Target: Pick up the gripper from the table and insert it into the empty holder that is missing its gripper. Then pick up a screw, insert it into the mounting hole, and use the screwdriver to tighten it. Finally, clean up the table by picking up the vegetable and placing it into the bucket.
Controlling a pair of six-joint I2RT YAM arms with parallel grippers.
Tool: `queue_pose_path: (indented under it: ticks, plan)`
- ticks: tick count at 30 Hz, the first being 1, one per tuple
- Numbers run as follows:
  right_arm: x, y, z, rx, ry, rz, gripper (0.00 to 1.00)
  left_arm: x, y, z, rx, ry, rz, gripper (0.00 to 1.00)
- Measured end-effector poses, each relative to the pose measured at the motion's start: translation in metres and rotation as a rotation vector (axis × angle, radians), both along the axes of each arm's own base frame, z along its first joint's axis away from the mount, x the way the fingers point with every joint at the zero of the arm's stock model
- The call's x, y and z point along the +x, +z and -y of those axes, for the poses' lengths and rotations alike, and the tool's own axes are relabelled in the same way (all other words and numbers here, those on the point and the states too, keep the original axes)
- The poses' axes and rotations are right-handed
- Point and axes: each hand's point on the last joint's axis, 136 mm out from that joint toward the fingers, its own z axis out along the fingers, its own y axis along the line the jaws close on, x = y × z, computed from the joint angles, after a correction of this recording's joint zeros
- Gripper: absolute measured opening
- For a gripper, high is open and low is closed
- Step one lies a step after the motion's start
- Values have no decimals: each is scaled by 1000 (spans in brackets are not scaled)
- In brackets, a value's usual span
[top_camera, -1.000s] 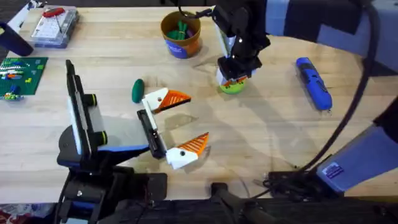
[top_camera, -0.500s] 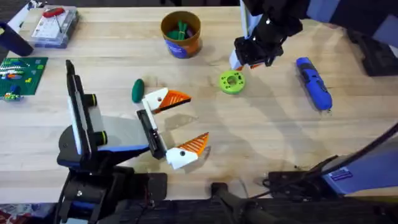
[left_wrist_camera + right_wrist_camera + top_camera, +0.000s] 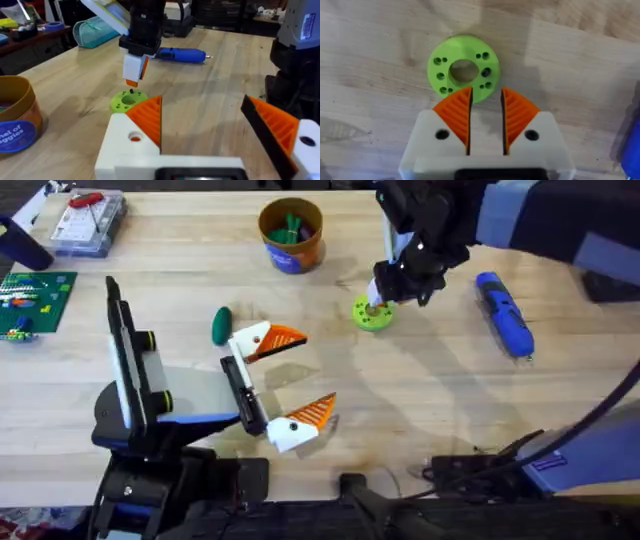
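— What do you see on the left side of the pale wooden tabletop (image 3: pixel 420 420)?

— I see my left end effector (image 3: pixel 290 380), white with orange ribbed pads. It is held well above the tabletop and its fingers are spread wide, with nothing between them. Just beside its upper finger lies the small dark green oval toy vegetable (image 3: pixel 221 325), flat on the wood. Farther back stands the round orange-brown bucket with a blue label (image 3: pixel 291 235); some green things are inside it, but I cannot tell what they are.

— And in the middle?

— There is the bright green ring-shaped disc with small holes (image 3: pixel 463 69), flat on the tabletop. My right end effector (image 3: pixel 485 111) hangs above its far right edge, pointing down. The two orange pads (image 3: pixel 459 116) are partly open, a clear gap is between them. I cannot tell if a screw is held there. In the left wrist view a tiny dark point sits on top of the disc, under the fingertips.

— And the right side?

— The bright blue stubby electric screwdriver (image 3: pixel 503 313) lies on the wood, well apart from the disc, with its thin metal tip toward my side.
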Motion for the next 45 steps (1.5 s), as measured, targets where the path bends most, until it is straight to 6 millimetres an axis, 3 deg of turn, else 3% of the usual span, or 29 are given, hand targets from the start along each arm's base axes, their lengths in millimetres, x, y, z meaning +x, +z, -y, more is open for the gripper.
queue_pose_path:
  ticks: [12,21,45]
  plan:
    - [3,-4,-2,15,-26,16,314,0,0,0,0,0,-1,986]
    - [-4,-26,-4,17,-17,15,314,0,0,0,0,0,0,986]
    - [18,-20,-5,47,-6,95,314,0,0,0,0,0,0,986]
